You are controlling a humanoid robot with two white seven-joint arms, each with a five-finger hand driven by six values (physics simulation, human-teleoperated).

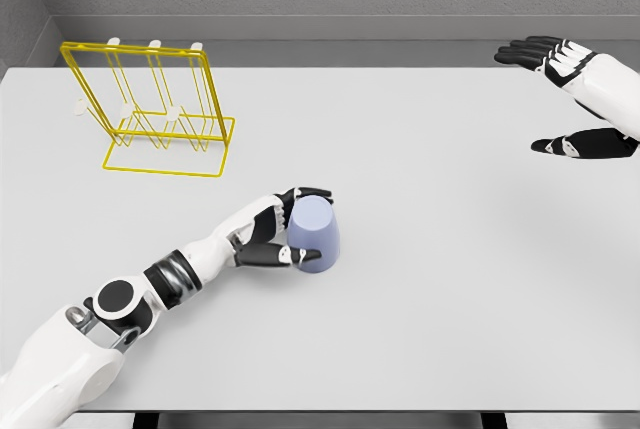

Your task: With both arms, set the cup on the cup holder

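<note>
A pale lavender cup (316, 236) stands upside down on the white table, at about the middle. My left hand (290, 224) reaches in from the lower left and wraps the cup's left side, fingers over the far edge and thumb at the near base. The yellow wire cup holder (150, 109) with white-tipped pegs stands at the back left, well apart from the cup. My right hand (570, 99) hovers at the far right, fingers spread wide and holding nothing.
The white table (430, 279) spans the view, with its front edge near the bottom. A grey wall runs behind the table's back edge.
</note>
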